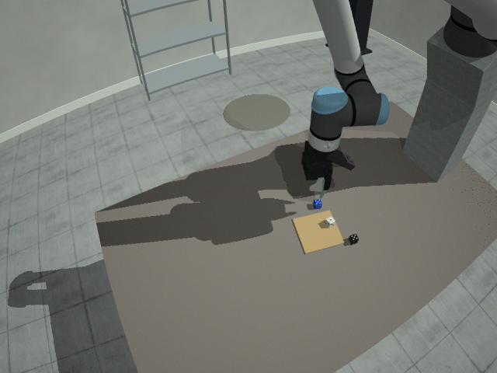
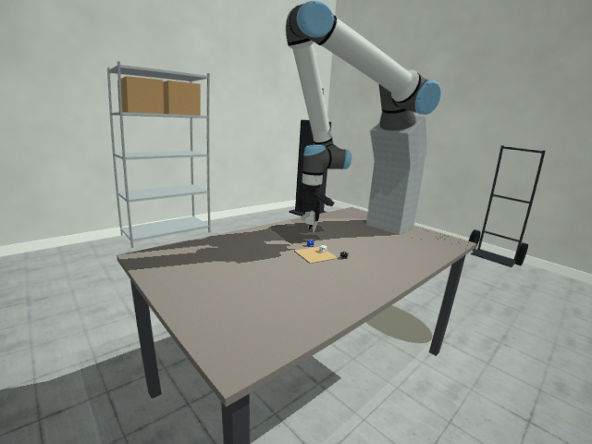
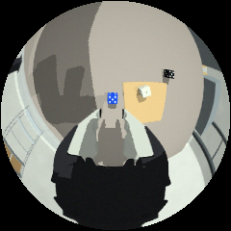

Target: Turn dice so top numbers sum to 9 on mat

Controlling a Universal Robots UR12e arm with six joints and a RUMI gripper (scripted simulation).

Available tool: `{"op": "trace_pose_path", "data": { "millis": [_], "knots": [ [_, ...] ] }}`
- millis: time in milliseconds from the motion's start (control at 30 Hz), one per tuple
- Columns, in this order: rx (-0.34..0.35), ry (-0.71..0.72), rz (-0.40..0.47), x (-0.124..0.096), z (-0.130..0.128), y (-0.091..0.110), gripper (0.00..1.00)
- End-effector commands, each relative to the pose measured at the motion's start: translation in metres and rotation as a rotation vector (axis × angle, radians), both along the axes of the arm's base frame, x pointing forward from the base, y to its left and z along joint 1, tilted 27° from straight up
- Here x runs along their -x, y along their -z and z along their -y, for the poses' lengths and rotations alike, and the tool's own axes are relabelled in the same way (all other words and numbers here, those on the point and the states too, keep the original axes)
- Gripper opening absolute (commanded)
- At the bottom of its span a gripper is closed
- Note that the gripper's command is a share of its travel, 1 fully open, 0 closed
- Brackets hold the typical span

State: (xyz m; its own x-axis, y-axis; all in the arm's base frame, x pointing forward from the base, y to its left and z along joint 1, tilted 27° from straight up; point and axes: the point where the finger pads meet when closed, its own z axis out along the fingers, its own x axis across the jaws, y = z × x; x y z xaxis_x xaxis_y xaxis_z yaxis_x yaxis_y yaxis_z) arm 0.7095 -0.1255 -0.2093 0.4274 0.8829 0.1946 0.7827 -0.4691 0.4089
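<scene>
Inspection began at the tool [image 1: 322, 193] [image 2: 312, 228] [image 3: 112, 109], which hung above the counter [image 1: 241, 301] [image 2: 287, 296] [image 3: 140, 43] with its fingers partly drawn together, a gap left between them and nothing gripped. Nearest to it, the blue die [image 1: 317, 203] [image 2: 310, 242] [image 3: 113, 98] sat on the counter just beside the mat [image 1: 314, 236] [image 2: 313, 255] [image 3: 149, 110], wholly off it and ahead of the fingertips in the wrist view. Next, the white die [image 1: 329, 221] [image 2: 323, 248] [image 3: 144, 91] rested on the mat, turned askew to its edges and apparently within them. Farthest out, the black die [image 1: 353, 238] [image 2: 343, 254] [image 3: 168, 74] lay on the counter just beyond a corner of the mat. Placement was therefore judged one die of three; blue and black remained outstanding. The upper faces could not be read reliably, so the total of 9 was not confirmed, and any turning still required was undetermined. The narrowed fingers above the blue die suggested preparation to grip or turn it; an off-centre descent risked knocking it aside.
</scene>
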Motion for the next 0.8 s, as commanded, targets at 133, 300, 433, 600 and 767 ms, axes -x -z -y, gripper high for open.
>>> {"op": "trace_pose_path", "data": {
  "millis": [133, 300, 433, 600, 767],
  "knots": [
    [0.0, 0.0, 0.001, -0.005, 0.0, 0.009, 0.24],
    [0.0, 0.0, 0.001, -0.008, 0.0, 0.016, 0.24],
    [0.0, 0.0, 0.001, -0.011, 0.001, 0.021, 0.24],
    [0.0, 0.0, 0.001, -0.014, 0.001, 0.026, 0.24],
    [0.0, 0.0, 0.001, -0.016, 0.001, 0.031, 0.24]
  ]
}}
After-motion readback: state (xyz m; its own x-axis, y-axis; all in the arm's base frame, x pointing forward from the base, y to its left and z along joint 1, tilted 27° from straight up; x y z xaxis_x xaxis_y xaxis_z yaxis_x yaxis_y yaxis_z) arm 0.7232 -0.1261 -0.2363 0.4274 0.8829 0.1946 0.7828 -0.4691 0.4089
